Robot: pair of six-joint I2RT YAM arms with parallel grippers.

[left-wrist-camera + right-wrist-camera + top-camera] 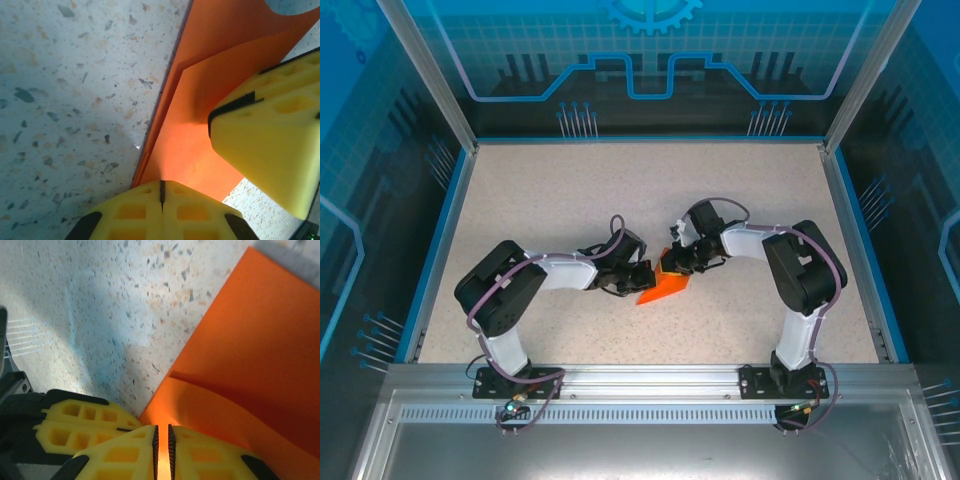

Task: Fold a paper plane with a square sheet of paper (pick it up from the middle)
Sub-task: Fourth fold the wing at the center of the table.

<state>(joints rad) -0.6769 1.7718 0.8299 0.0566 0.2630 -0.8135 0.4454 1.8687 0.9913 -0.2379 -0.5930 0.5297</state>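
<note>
The square sheet of paper is bright orange and folded into layers, lying partly lifted at the table's middle. My right gripper stands over its upper right edge. In the right wrist view the right gripper is part open over a raised flap of the paper, and orange shows in the narrow slit between its pads. My left gripper meets the sheet from the left. In the left wrist view the left gripper is shut, its tips against the paper, with the right gripper's fingers close by.
The speckled table has a blue rim and see-through walls on three sides. A metal rail carrying both arm bases runs along the near edge. The two grippers are nearly touching each other.
</note>
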